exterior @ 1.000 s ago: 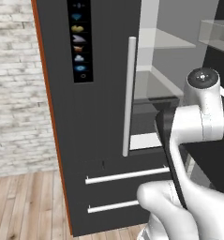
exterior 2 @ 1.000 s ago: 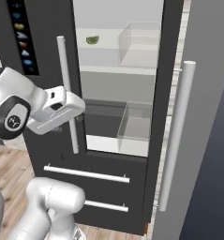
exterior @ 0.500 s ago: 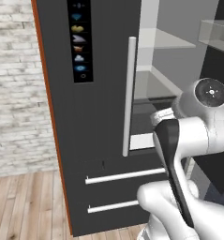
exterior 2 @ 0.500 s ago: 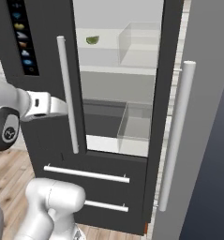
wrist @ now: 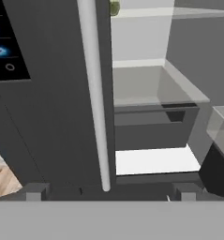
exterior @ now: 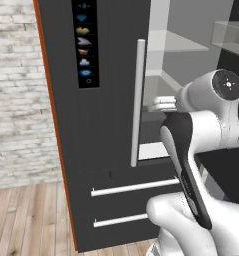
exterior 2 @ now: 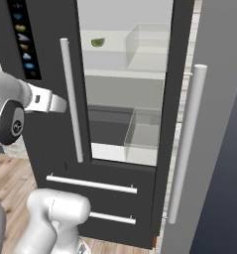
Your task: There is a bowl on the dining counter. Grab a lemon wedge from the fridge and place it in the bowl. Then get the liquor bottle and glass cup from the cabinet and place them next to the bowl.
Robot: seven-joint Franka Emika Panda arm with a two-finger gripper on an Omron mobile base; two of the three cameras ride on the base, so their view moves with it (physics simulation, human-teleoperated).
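Hand view: gripper (wrist: 106, 191) level, fingers spread wide, empty — facing the fridge (wrist: 52, 117) handle (wrist: 94, 93).

The lemon wedge (exterior 2: 97, 42) lies on the fridge's (exterior 2: 50, 144) upper shelf, left of a bin (exterior 2: 148, 45).

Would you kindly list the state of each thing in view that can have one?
fridge: left door shut, right door swung open.
lemon wedge: lying on the upper shelf, untouched.
fridge drawers: both shut.
gripper: open, empty, facing the left door's handle.
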